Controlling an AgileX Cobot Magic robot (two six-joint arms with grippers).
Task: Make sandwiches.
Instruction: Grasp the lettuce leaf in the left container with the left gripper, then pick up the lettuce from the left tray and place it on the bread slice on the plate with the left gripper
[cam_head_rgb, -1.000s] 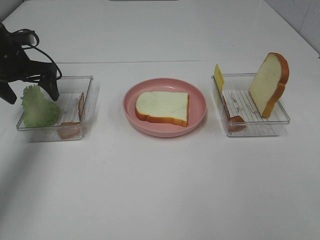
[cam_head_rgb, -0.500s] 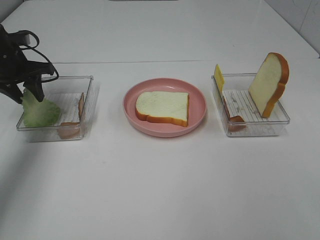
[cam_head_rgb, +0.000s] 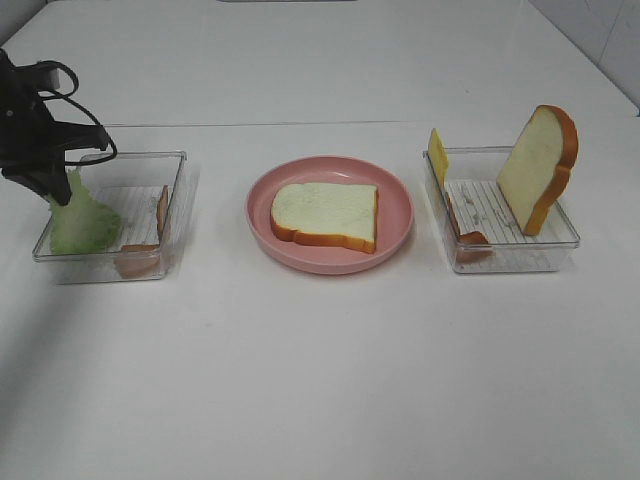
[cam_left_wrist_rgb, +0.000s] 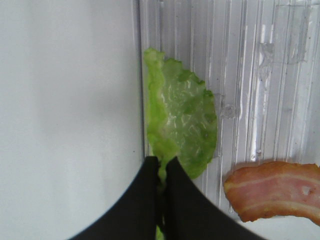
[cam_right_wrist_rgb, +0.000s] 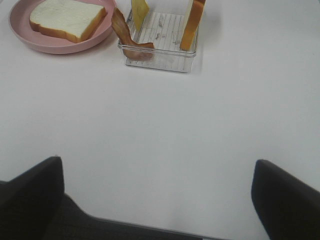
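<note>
My left gripper (cam_head_rgb: 56, 192) is shut on the top edge of the ruffled green lettuce (cam_head_rgb: 85, 225), which stands in the left clear tray (cam_head_rgb: 178, 160). The left wrist view shows the black fingertips (cam_left_wrist_rgb: 150, 172) pinched on the lettuce (cam_left_wrist_rgb: 182, 120), with a bacon strip (cam_left_wrist_rgb: 275, 190) beside it. One white bread slice (cam_head_rgb: 325, 213) lies flat on the pink plate (cam_head_rgb: 395, 190). The right tray (cam_head_rgb: 510, 262) holds an upright bread slice (cam_head_rgb: 538, 168), a yellow cheese slice (cam_head_rgb: 437, 155) and bacon (cam_head_rgb: 465, 232). My right gripper (cam_right_wrist_rgb: 157, 200) is open over bare table, well short of that tray (cam_right_wrist_rgb: 160, 59).
Bacon strips (cam_head_rgb: 162, 210) lean along the left tray's right wall and front corner. White table (cam_head_rgb: 320, 380) stretches in front of the plate and trays. A seam line crosses the table behind them.
The left gripper's fingers have closed from wide open onto the lettuce's upper edge. The lettuce has been squeezed narrower and more upright. Plate, bread and right tray have not moved.
</note>
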